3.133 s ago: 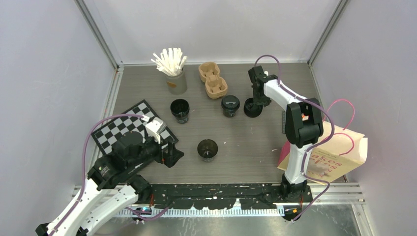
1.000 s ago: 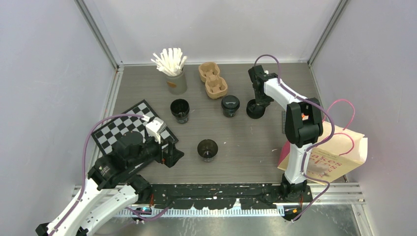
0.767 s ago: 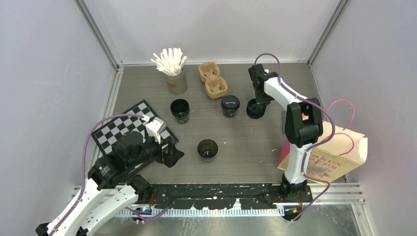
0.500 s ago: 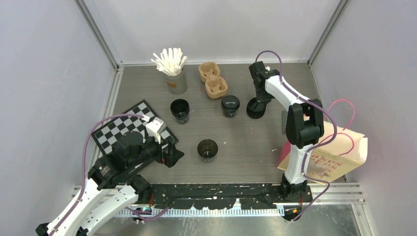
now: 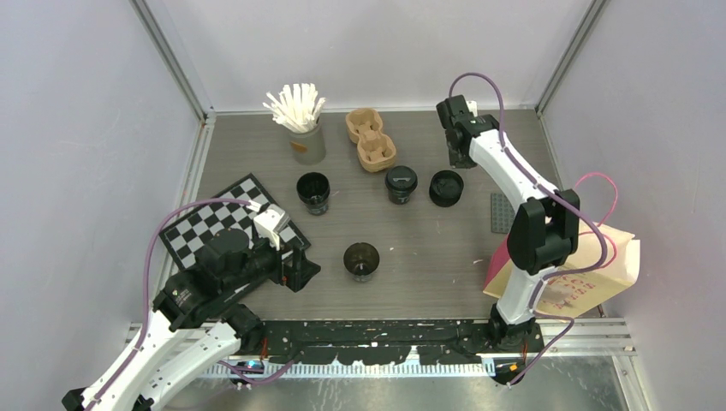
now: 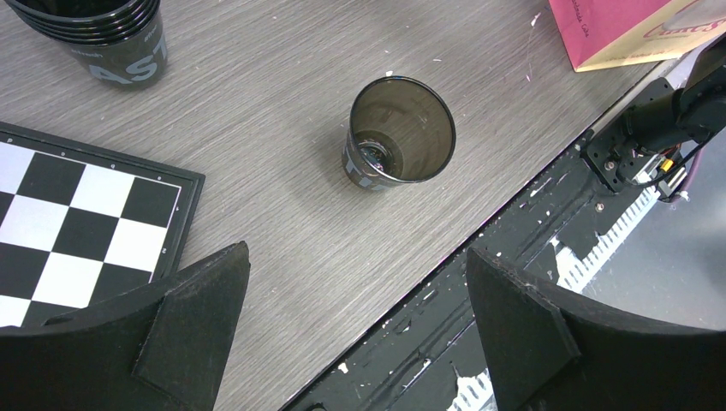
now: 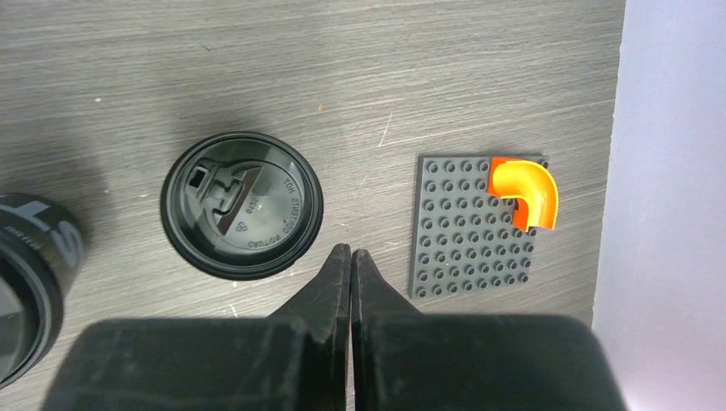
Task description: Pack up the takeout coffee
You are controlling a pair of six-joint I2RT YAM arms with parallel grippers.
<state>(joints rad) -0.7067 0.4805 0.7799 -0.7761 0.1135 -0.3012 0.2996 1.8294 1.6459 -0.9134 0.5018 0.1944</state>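
Three sets of black takeout coffee cups stand on the table: an open cup [image 5: 361, 260] [image 6: 401, 141] near the front, a nested stack [image 5: 313, 190] [image 6: 111, 38] to the left, and a lidded cup [image 5: 401, 182] [image 7: 30, 265] in the middle. A loose black lid [image 5: 446, 187] [image 7: 242, 204] lies flat right of the lidded cup. My right gripper [image 5: 461, 157] [image 7: 351, 253] is shut on nothing, raised just behind the loose lid and clear of it. Beside the checkerboard, my left gripper [image 5: 295, 270] [image 6: 355, 251] stands wide open and empty, left of the open cup.
A brown pulp cup carrier [image 5: 370, 139] and a grey cup of white sticks [image 5: 301, 128] stand at the back. A checkerboard [image 5: 231, 224] lies front left. A grey studded plate [image 5: 502, 211] [image 7: 475, 227] with an orange piece [image 7: 524, 190] and a pink paper bag [image 5: 591, 270] sit right.
My right gripper, now shut, has lifted off the loose lid and drawn back toward the far wall, leaving the lid uncovered. The left arm has not moved.
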